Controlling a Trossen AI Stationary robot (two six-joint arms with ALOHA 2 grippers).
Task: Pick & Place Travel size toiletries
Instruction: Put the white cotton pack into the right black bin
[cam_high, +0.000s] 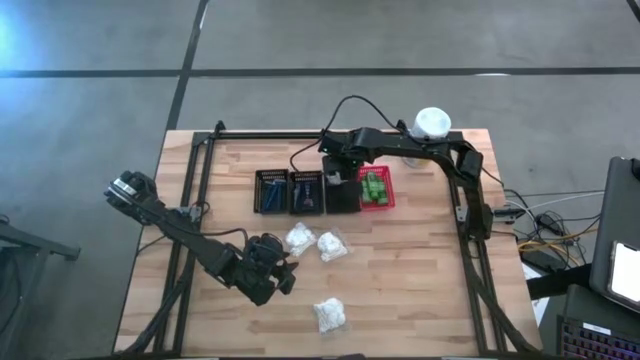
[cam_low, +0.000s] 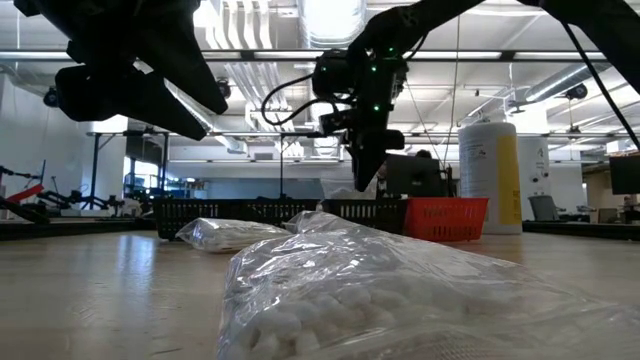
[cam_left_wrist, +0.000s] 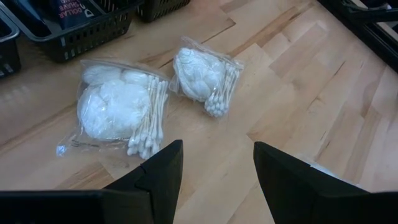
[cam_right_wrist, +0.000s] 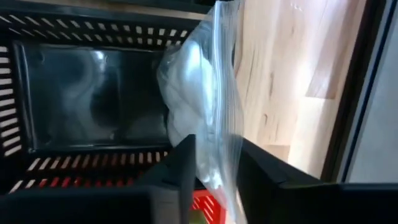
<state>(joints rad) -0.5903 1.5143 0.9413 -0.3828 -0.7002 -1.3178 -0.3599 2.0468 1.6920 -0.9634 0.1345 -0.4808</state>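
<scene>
Black mesh baskets (cam_high: 305, 191), a red basket (cam_high: 376, 203) and a white-yellow canister (cam_low: 490, 178).

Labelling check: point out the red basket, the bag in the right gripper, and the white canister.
red basket (cam_high: 388, 203): high view, its right-hand rim.
bag (cam_right_wrist: 196, 93): right wrist view, white contents above the fingers.
white canister (cam_low: 489, 178): low view, middle of its body.
</scene>
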